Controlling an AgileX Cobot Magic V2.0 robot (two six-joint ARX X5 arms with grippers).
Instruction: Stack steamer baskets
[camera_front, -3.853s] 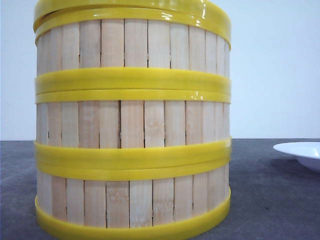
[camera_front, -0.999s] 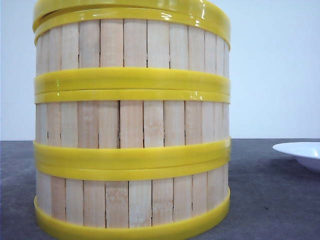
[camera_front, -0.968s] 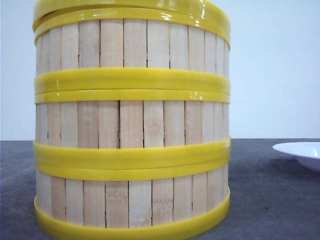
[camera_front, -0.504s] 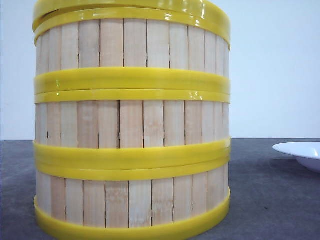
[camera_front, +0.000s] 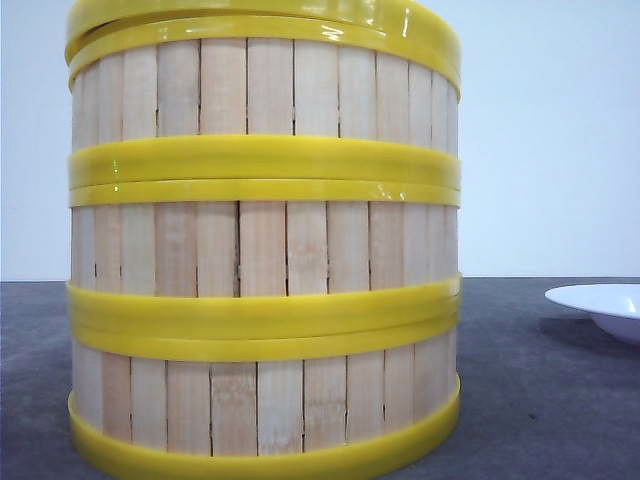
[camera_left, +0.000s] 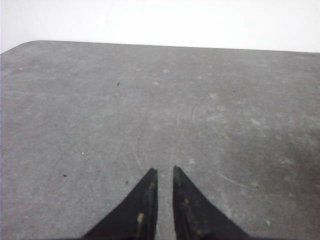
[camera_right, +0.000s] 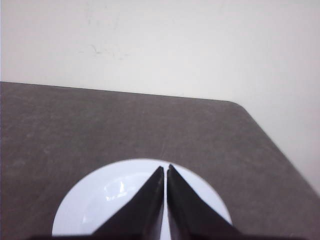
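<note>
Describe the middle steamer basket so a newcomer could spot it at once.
In the front view, a tall stack fills the left of the grey table. The middle steamer basket is the slatted band between two doubled yellow rings, one basket above it and one below.

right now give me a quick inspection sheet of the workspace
surface: dark grey table, scuffed, faint ring marks.
job's things: steamer baskets, three tiers in one upright stack, walls aligned; a further yellow rim on top, cannot tell what it is.
clutter: white plate to the right of the stack, apart from it, nothing on it.
grippers: left hand over bare table, fingers nearly together, holding nothing; right hand above the plate, shut, holding nothing.
cables: nothing seen.
surroundings: plain white wall.
</note>
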